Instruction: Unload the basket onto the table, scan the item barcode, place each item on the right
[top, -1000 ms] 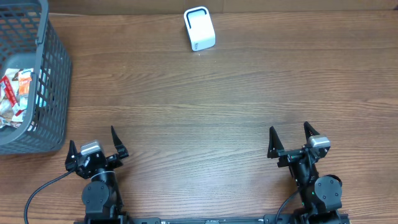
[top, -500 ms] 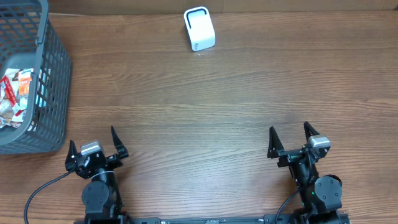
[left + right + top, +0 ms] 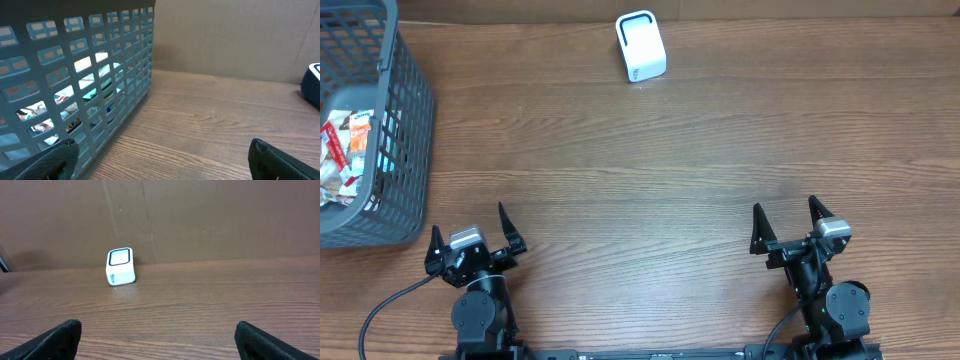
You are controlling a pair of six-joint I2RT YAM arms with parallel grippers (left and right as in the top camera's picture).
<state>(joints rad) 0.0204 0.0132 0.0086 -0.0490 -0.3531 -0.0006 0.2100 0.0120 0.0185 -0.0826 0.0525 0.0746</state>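
no change is noted over the last second. left tool (image 3: 470,222) at 7 o'clock and right tool (image 3: 785,206) at 5 o'clock are both spread wide, empty. packaged items (image 3: 345,160) are seen inside the grey basket (image 3: 415,120) at 9 o'clock, the scanner (image 3: 641,46) at 12. task is judged not begun.

A small white barcode scanner (image 3: 641,46) stands upright near the table's (image 3: 670,180) far edge. Colourful snack packets (image 3: 345,160) lie jumbled inside the grey basket (image 3: 415,120) at left.
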